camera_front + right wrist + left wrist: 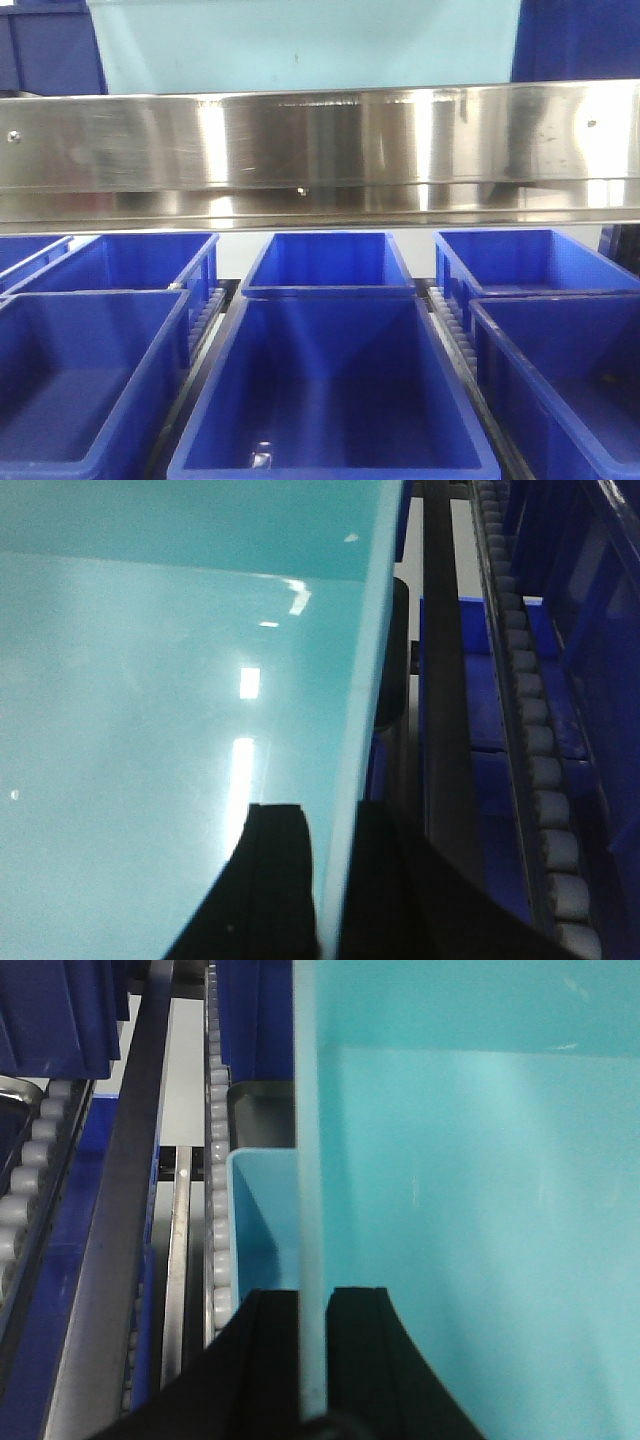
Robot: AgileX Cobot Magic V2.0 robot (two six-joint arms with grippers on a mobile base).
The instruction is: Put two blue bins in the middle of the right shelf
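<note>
At the left wall of the wide pale cyan plastic bin (470, 1210), the left gripper (313, 1310) straddles the rim, its black jaws pinching it. At the bin's right wall the right gripper (335, 825) pinches likewise. The bin looks stiff, smooth and probably light, so it may slip; opposite rims suit. A second pale cyan bin (262, 1222) sits just beside its left wall. Below it runs the brushed stainless-steel shelf lip (320, 140); I cannot tell if they touch. Royal-blue bins (330, 390) lie lower.

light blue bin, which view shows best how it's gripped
Left wrist view: the left gripper pinches the light blue bin wall, with its inside in sight. The right wrist view shows the right gripper on another wall. The front view shows only a pale side above the steel shelf lip.
</note>
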